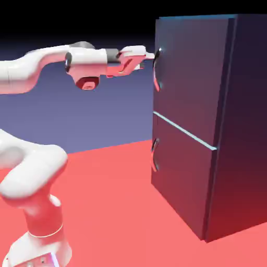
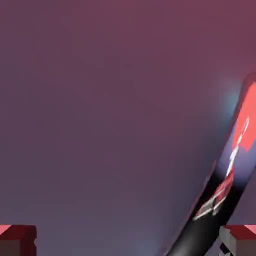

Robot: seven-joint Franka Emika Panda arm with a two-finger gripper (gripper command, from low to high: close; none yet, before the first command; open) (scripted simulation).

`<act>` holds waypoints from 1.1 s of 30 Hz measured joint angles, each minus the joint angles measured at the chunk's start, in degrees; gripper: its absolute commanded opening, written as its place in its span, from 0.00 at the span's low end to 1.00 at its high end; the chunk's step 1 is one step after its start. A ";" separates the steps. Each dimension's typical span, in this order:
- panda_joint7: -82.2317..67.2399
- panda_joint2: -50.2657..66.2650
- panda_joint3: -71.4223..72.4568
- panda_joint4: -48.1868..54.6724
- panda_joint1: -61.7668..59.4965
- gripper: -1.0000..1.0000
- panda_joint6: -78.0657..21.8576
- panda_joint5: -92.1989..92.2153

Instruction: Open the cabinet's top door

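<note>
While the white arm (image 1: 86, 60) reaches level across the upper left of the exterior view, its claw (image 1: 151, 60) points right, fingers spread wide, near the top door's curved handle (image 1: 157, 70); the top door (image 1: 192, 78), upper right of the frame, sits closed above the lower panel (image 1: 182, 172), and in the hand view the handle slants along the lower right

White arm, dark cabinet (image 1: 190, 83), red floor (image 1: 114, 208).
</note>
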 measured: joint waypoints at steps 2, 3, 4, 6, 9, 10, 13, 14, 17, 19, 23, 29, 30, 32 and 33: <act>4.98 -1.40 2.65 1.06 -1.77 0.50 0.24 4.69; 7.48 -2.10 3.97 1.59 -2.65 0.50 0.36 7.03; 9.97 -2.80 5.29 2.12 -3.53 0.50 0.48 9.37; 12.15 -3.41 6.45 2.59 -4.30 0.50 0.59 11.42; 12.15 -5.05 7.80 5.58 -10.53 0.50 -3.03 13.65; 12.15 -5.61 8.26 6.59 -12.63 0.50 -4.25 14.41; 12.15 -6.53 9.02 8.27 -16.14 0.00 -6.29 15.66; 12.15 -6.53 9.02 8.27 -16.14 0.00 -6.29 15.66; 12.14 -12.14 5.36 2.60 -12.92 0.00 -13.71 17.14; 12.14 -15.79 3.11 -1.09 -11.05 0.00 -18.70 17.86; 12.15 -22.77 -1.35 -8.42 -7.69 0.00 -28.66 18.44; 12.15 -32.41 -8.16 -18.26 -4.91 0.00 -43.61 17.85; 12.15 -34.00 -9.27 -19.65 -4.96 0.00 -46.10 17.49; 11.41 -36.22 -12.46 -22.89 -3.97 0.00 -51.03 16.56; 10.23 -36.50 -14.54 -24.55 -2.71 0.00 -52.92 15.56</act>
